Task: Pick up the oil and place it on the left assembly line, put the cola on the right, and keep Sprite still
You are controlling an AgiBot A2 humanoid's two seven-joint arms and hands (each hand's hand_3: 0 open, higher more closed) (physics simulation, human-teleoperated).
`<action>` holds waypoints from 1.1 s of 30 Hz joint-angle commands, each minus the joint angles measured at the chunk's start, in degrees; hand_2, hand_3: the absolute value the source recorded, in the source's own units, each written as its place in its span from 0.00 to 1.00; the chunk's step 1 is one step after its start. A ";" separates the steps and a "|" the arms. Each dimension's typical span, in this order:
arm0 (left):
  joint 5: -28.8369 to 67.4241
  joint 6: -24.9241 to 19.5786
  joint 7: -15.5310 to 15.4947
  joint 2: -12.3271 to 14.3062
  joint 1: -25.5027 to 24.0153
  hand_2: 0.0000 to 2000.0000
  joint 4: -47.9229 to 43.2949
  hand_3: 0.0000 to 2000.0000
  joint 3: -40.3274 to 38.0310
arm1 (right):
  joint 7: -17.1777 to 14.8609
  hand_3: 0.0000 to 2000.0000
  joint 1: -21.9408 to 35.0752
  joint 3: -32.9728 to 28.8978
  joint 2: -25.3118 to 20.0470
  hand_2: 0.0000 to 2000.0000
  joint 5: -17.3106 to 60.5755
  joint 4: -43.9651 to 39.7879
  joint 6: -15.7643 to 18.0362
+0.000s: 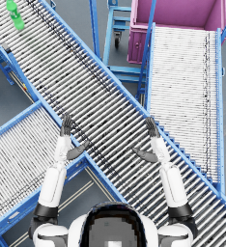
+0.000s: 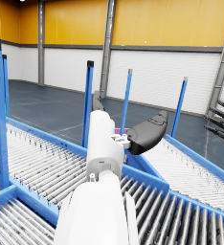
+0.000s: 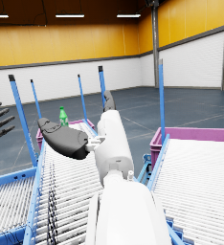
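A green Sprite bottle (image 1: 14,14) stands upright at the far end of the central roller conveyor (image 1: 100,101); the right wrist view shows the bottle (image 3: 62,116) too, far beyond my hand. No oil or cola appears in any view. My left hand (image 1: 69,140) hovers over the conveyor's near left edge, fingers spread and holding nothing, as the left wrist view of this hand (image 2: 145,131) also shows. Over the near right edge my right hand (image 1: 151,142) is held the same way, empty, with its thumb (image 3: 63,138) standing apart.
A left roller line (image 1: 18,154) branches off below my left arm. The right roller line (image 1: 182,87) runs away toward a pink bin (image 1: 182,19). Blue rails and posts (image 1: 93,24) edge all the lines, with a blue cart frame (image 1: 117,24) behind.
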 commanded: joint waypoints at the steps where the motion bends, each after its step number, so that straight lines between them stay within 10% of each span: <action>1: 0.00 0.00 0.00 0.00 0.00 0.00 0.00 0.00 0.00 | 0.00 0.00 0.00 0.00 0.00 0.00 0.00 0.00 0.00; 33: 0.00 0.00 0.00 0.00 0.00 0.00 0.00 0.00 0.00 | 0.00 0.00 0.00 0.00 0.00 0.00 0.00 0.00 0.00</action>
